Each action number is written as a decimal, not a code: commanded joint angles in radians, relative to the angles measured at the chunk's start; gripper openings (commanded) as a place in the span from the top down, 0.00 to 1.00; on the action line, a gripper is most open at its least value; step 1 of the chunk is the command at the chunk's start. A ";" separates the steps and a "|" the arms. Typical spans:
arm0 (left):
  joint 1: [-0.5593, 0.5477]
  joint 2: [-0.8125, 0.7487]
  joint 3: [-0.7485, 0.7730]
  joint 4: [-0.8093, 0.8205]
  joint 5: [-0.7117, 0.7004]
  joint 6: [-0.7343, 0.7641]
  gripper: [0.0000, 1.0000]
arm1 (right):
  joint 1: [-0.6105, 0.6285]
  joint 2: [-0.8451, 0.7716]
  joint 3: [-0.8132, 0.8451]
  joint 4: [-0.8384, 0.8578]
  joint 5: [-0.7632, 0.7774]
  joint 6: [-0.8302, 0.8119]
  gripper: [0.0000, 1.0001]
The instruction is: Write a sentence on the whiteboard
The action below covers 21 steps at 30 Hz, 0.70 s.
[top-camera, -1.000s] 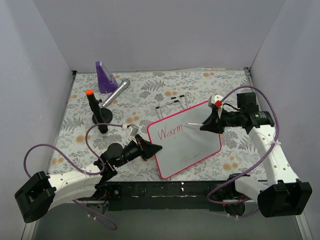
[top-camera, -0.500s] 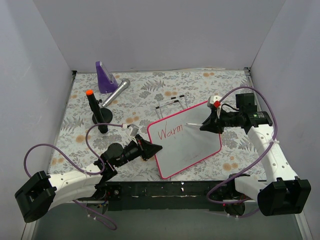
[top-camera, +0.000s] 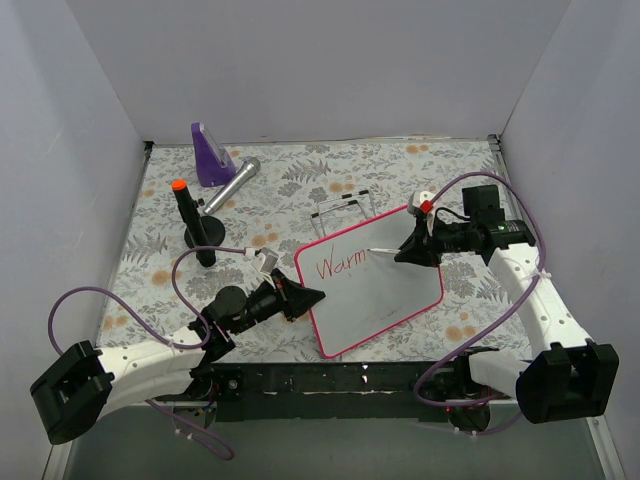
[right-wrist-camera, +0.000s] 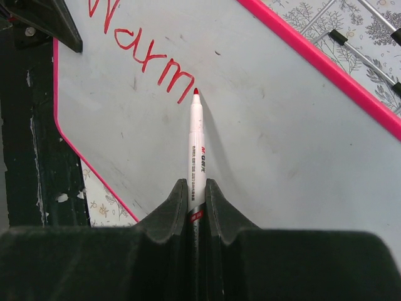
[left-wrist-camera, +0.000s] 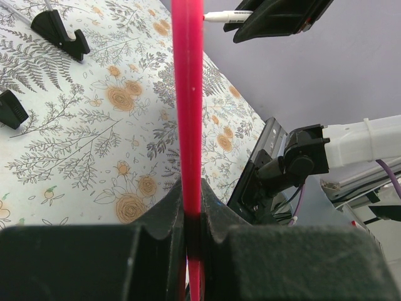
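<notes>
Small glossy whiteboard (top-camera: pixel 390 295) w/ pink-red rounded frame lies at an angle at front-centre of the floral-print bench (top-camera: pixel 300 190). Its long axis runs near-left to far-right in the top view.

Left gripper (top-camera: pixel 305 297) is pinched narrow on the board's left edge. Its wrist view shows the pink frame sandwiched btwn the jaws, so it's prob. steadying the board.

Right gripper (top-camera: pixel 408 252) is closed tight on a slim white marker w/ red tip (right-wrist-camera: pixel 196 144). The barrel points out of the gripper toward the left arm, approx along the writing line.

Red handwritten lettering (right-wrist-camera: pixel 143 56) reads "Warm" so far, in the board's upper-left part.

Key relation: the marker tip sits just past the last stroke of the "m", on its right side. Can't tell if the tip touches the surface. Blank board lies from the tip back toward the right gripper, so the next letters prob. need the right arm to draw back along the board's long axis. Most of the sentence isn't written yet.
</notes>
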 commanded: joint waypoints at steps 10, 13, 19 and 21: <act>-0.003 -0.016 0.009 0.080 0.021 0.022 1.00 | 0.017 0.020 -0.010 0.062 0.017 0.033 0.99; -0.006 -0.017 0.008 0.078 0.021 0.020 1.00 | 0.017 0.011 -0.018 0.072 0.028 0.038 0.99; -0.004 -0.023 0.003 0.074 0.018 0.022 1.00 | 0.010 0.001 -0.019 0.088 0.048 0.054 0.99; -0.004 -0.030 0.003 0.072 0.016 0.022 1.00 | 0.005 0.003 -0.018 0.089 0.051 0.056 0.99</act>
